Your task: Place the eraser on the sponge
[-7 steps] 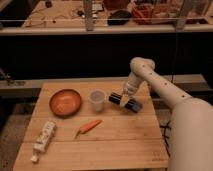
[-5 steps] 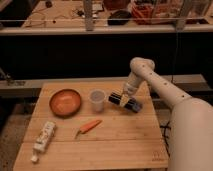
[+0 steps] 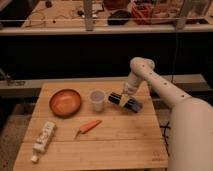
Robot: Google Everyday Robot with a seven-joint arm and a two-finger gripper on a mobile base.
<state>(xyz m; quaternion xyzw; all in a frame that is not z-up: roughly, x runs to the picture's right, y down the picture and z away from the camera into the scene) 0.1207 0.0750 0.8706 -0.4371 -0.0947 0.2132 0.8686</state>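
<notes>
The eraser [image 3: 116, 97], a small black rectangular block, is over the far right of the light wooden table [image 3: 120, 145], just right of the cup and right against the gripper's tip.

Nearest the camera, at the table's front left corner, lies a white squeeze tube [image 3: 44, 136] with dark print, its cap pointing to the front edge. A little further in and to the right is an orange carrot [image 3: 89, 126], lying at a slant. Beyond these, on the left half, stands a round orange-brown bowl [image 3: 65, 101], and just right of it, apart from it, a clear plastic cup [image 3: 97, 100] stands upright.

In the same row as the cup, the gripper [image 3: 123, 101] hangs above the tabletop, its fingers drawn together. The eraser sits on its left side. Whether the fingers actually pinch it cannot be told. On the gripper's other side, just beside it, the sponge [image 3: 133, 105], a small dark block with a bluish tinge, rests flat on the wood. The eraser is not on top of it.

The white arm [image 3: 160, 87] comes in from the lower right and bends at a rounded joint above the gripper. Behind the table runs a pale ledge [image 3: 30, 85], and further back a cluttered shelf [image 3: 60, 22].
</notes>
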